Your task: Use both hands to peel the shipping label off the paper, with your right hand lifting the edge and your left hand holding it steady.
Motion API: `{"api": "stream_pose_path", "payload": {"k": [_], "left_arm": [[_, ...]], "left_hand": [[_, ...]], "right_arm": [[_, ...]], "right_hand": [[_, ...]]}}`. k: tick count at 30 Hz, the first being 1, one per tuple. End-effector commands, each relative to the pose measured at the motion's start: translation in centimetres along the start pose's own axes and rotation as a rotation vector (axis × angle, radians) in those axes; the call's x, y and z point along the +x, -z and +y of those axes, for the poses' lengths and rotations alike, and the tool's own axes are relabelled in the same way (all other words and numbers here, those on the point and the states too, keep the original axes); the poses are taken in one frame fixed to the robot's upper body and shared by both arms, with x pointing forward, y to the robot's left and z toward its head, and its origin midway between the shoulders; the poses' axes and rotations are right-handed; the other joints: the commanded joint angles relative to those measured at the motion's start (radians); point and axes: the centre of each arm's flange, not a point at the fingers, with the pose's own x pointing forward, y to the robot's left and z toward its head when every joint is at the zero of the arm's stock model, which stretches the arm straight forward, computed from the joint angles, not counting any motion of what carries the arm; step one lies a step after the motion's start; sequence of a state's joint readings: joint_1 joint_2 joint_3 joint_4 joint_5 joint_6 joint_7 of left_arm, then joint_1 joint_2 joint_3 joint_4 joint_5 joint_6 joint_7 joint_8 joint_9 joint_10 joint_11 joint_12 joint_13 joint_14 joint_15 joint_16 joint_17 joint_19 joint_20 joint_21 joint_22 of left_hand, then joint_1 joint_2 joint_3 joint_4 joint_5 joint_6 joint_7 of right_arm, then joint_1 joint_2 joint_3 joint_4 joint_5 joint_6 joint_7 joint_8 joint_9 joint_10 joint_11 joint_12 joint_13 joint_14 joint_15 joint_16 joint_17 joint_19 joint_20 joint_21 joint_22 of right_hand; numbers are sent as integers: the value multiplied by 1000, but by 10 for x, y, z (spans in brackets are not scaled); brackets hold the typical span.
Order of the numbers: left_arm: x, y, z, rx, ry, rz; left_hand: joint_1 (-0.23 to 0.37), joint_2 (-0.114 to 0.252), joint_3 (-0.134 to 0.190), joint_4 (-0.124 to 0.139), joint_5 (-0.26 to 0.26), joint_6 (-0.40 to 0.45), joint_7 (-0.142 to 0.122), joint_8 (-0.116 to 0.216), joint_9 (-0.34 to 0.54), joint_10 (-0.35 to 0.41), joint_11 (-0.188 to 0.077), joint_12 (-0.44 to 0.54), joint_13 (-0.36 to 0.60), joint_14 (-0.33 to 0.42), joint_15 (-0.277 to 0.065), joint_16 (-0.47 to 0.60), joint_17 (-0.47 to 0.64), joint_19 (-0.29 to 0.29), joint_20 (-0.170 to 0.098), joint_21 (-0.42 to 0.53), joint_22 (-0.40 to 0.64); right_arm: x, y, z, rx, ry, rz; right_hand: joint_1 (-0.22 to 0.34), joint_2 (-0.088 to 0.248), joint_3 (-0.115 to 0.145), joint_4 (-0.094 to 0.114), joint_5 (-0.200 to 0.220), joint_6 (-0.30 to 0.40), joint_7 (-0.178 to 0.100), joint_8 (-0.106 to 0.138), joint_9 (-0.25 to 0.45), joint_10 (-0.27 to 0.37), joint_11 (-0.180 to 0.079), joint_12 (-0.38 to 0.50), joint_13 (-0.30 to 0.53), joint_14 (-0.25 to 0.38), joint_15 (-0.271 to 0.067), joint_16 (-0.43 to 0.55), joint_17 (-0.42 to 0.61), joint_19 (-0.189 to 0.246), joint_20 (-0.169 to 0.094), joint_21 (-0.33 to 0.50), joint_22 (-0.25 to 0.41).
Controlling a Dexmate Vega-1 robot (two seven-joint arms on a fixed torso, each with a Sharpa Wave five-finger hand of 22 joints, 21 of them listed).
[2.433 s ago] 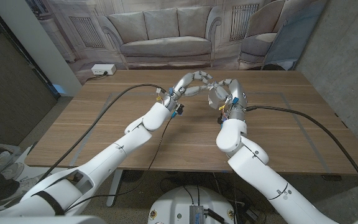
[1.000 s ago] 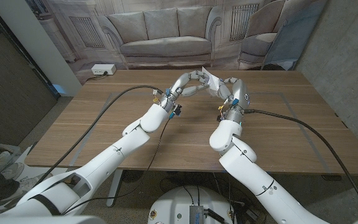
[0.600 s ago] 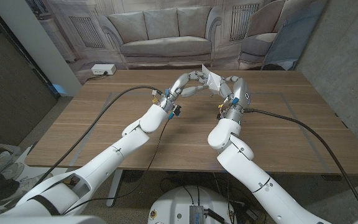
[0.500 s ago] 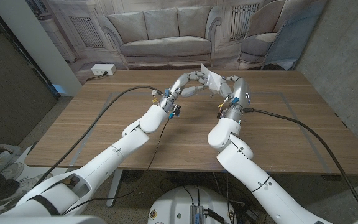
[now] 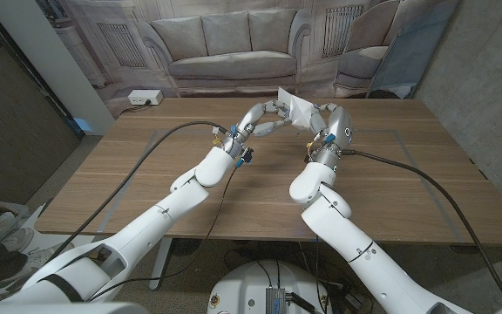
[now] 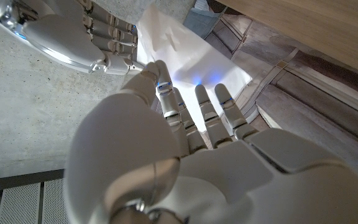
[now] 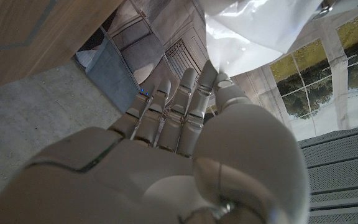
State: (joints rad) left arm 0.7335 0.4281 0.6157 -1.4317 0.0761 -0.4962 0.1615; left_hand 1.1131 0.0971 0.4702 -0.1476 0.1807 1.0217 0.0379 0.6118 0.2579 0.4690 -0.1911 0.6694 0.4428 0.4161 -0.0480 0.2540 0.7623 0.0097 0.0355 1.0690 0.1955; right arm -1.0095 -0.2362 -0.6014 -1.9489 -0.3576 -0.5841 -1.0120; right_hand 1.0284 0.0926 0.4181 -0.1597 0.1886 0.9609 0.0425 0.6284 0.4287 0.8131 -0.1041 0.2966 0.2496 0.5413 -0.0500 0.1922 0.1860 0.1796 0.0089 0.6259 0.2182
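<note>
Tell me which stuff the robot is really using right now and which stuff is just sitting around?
Using:
- white paper with the label, held up over the table
- left hand, holding the paper
- right hand, pinching the paper's edge

Just sitting around:
- wooden table
- white power strip at the far edge
- black cables

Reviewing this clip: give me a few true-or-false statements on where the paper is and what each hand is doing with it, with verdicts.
1. The white paper is held up above the wooden table, between the two hands. True.
2. The paper lies flat on the table. False: it is lifted, with both hands on it.
3. The right hand pinches an edge of the paper. True; the right wrist view shows it between the fingertips.
4. The left hand rests on the table away from the paper. False: its fingers are at the paper.
5. A power strip sits at the table's far left corner. True.
</note>
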Motion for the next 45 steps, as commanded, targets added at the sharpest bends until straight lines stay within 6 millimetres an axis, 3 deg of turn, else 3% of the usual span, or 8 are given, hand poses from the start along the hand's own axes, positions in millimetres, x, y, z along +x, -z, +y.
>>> {"api": "stream_pose_path", "payload": {"k": [1, 45], "left_arm": [[-3, 0, 2, 1, -7, 4], [-18, -3, 2, -14, -25, 6]], "left_hand": [[4, 8, 9, 3, 4, 5, 1, 1, 107, 4, -3, -1, 3, 5, -127, -2, 2, -7, 3, 5, -1], [1, 4, 17, 2, 3, 6, 5, 0, 121, 7, -4, -3, 4, 8, -130, -6, 9, -11, 1, 17, -2]], "right_arm": [[10, 1, 3, -3, 32, 12], [33, 9, 7, -97, 124, 70]], "right_hand": [[4, -9, 0, 6, 6, 9, 1, 4, 3, 3, -6, 6, 1, -3, -107, -2, 2, 1, -7, 10, 3], [3, -18, 9, 10, 9, 16, 0, -2, 2, 7, -11, 13, 3, -1, -110, -2, 1, -15, -5, 24, -3]]}}
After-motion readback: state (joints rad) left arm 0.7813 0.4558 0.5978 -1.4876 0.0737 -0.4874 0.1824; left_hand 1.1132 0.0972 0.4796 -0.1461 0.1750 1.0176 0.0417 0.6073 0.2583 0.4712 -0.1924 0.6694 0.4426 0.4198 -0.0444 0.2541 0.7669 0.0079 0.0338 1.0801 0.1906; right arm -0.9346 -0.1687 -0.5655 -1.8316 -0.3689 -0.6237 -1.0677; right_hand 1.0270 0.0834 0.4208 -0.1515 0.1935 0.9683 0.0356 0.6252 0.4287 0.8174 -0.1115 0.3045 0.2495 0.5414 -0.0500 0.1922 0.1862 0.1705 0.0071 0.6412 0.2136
